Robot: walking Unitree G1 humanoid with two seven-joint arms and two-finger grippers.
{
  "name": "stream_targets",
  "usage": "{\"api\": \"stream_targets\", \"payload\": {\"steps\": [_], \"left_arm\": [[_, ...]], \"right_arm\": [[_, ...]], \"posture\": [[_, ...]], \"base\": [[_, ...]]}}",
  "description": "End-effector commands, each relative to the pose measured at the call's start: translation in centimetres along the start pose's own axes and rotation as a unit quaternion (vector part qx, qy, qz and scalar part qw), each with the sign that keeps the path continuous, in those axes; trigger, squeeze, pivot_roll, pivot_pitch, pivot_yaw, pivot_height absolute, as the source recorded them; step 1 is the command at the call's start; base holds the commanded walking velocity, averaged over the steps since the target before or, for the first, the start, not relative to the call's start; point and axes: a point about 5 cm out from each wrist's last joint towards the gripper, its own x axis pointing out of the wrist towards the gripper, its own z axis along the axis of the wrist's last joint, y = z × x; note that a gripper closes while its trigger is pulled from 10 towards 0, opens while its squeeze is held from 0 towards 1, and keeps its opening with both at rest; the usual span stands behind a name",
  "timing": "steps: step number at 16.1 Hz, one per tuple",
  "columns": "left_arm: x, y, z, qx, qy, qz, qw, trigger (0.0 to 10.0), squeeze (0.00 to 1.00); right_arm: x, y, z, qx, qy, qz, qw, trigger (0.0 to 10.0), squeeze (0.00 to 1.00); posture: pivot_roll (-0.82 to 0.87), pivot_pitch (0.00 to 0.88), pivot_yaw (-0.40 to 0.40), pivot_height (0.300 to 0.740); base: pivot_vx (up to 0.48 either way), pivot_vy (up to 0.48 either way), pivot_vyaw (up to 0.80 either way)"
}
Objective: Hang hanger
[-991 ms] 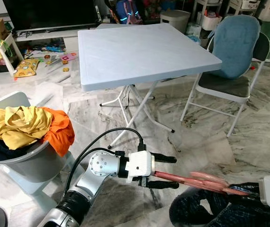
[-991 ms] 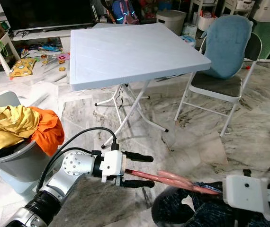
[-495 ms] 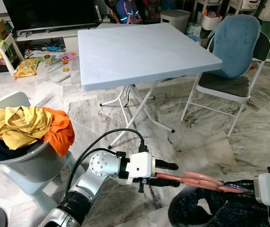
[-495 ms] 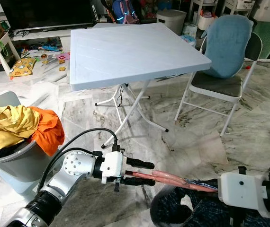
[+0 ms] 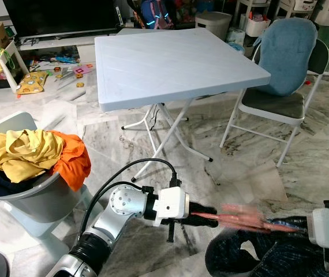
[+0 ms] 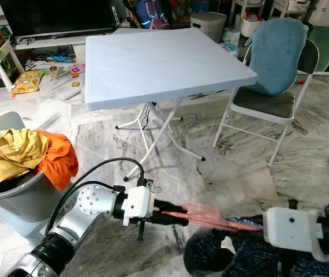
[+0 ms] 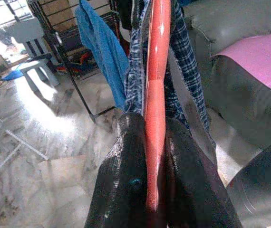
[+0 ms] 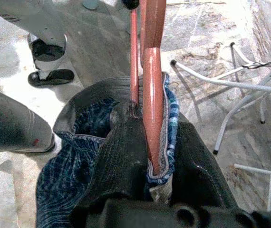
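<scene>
1. I can read no writing or labels on anything here.
2. My left gripper (image 5: 208, 209) has its jaws clamped narrow on one end of the red hanger (image 5: 239, 216); in the left wrist view the red bar (image 7: 155, 95) runs straight between both black fingers (image 7: 126, 180).
3. My right gripper (image 8: 150, 161) has its jaws closed on the hanger's other end together with a fold of the blue plaid garment (image 5: 251, 257) draped from it.
4. The hanger is held level in the air between the two grippers, high over the marble floor (image 5: 239, 167), in front of the near edge of the bench (image 5: 170, 63).
5. A grey laundry basket (image 5: 34, 202) on a pale plastic chair to my left holds yellow and orange clothes (image 5: 37, 153) heaped above its rim.
6. A folding chair (image 5: 283, 86) with a blue cushion stands beside the bench's right corner; open floor lies between it and the hanger.
</scene>
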Motion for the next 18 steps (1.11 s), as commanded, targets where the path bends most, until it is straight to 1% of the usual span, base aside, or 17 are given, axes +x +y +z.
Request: {"api": "stream_targets", "payload": {"steps": [1, 3, 4, 5, 7, 8, 9, 10, 11, 13, 14, 16, 18], "left_arm": [[0.3, 0.0, 0.1, 0.004, 0.004, -0.006, 1.000, 0.0, 0.00], [0.3, 0.2, 0.2, 0.005, 0.004, -0.005, 1.000, 0.0, 0.00], [0.3, 0.3, 0.2, 0.006, 0.005, 0.000, 1.000, 0.0, 0.00], [0.2, 0.4, 0.2, 0.005, 0.006, 0.009, 1.000, 0.0, 0.00], [0.1, 0.7, 0.1, -0.003, 0.005, 0.033, 0.999, 0.0, 0.00], [0.0, 1.0, 0.1, -0.008, 0.000, 0.059, 0.998, 0.0, 0.00], [-0.1, 1.1, -0.1, -0.013, 0.004, 0.072, 0.997, 0.0, 0.00], [-0.1, 1.0, -0.3, -0.013, 0.008, 0.074, 0.997, 0.0, 0.00], [-0.2, 0.9, -0.4, -0.013, 0.010, 0.078, 0.997, 0.0, 0.00], [-0.4, 0.8, -0.6, -0.015, 0.018, 0.090, 0.996, 0.0, 0.00], [-0.6, 1.0, -0.8, -0.018, 0.024, 0.108, 0.994, 0.0, 0.00], [-1.2, 1.8, -1.4, -0.032, 0.046, 0.156, 0.986, 0.0, 0.00], [-1.4, 2.0, -1.8, -0.044, 0.055, 0.180, 0.981, 0.0, 0.00]], "right_arm": [[0.4, -0.1, 0.7, -0.015, -0.019, -0.003, 1.000, 10.0, 0.00], [0.7, -0.4, 0.6, -0.011, -0.023, -0.009, 1.000, 10.0, 0.00], [0.9, -0.4, 0.5, 0.004, -0.031, -0.002, 1.000, 10.0, 0.01], [1.1, -0.5, 0.5, 0.015, -0.037, -0.005, 0.999, 10.0, 1.00], [1.5, -0.8, 0.4, 0.034, -0.039, -0.006, 0.999, 10.0, 1.00], [1.8, -1.0, 0.3, 0.043, -0.040, -0.014, 0.998, 10.0, 1.00], [2.3, -1.7, 0.4, 0.048, -0.047, -0.034, 0.997, 10.0, 1.00], [2.5, -1.9, 0.4, 0.051, -0.050, -0.040, 0.997, 10.0, 1.00], [3.0, -2.3, 0.5, 0.044, -0.052, -0.050, 0.996, 10.0, 1.00], [3.3, -2.4, 0.4, 0.037, -0.048, -0.051, 0.997, 10.0, 1.00], [3.5, -2.6, 0.4, 0.036, -0.048, -0.053, 0.997, 10.0, 1.00], [3.9, -3.3, 0.3, 0.025, -0.042, -0.080, 0.996, 10.0, 1.00], [4.2, -3.8, 0.1, 0.019, -0.032, -0.101, 0.994, 10.0, 1.00]], "posture": [[-0.06, 0.000, -0.012, 0.740], [-0.05, 0.000, -0.016, 0.740], [-0.05, 0.000, -0.018, 0.740], [-0.05, 0.000, -0.020, 0.740], [-0.05, 0.000, -0.022, 0.740], [-0.05, 0.000, -0.024, 0.740], [-0.05, 0.000, -0.024, 0.740], [-0.05, 0.000, -0.024, 0.740], [-0.04, 0.000, -0.026, 0.740], [-0.04, 0.000, -0.026, 0.740], [-0.04, 0.000, -0.027, 0.740], [-0.03, 0.000, -0.031, 0.740], [-0.03, 0.000, -0.033, 0.740]], "base": [[0.000, 0.000, 0.00], [0.000, 0.000, 0.00], [0.000, 0.000, 0.00], [0.000, 0.000, 0.00], [0.000, 0.000, 0.00], [0.000, 0.000, 0.00], [0.000, 0.000, 0.00], [0.000, 0.000, 0.00], [0.000, 0.000, 0.00], [0.000, 0.000, 0.00], [0.000, 0.000, 0.00], [0.000, 0.000, 0.00], [0.000, 0.000, 0.00]]}}
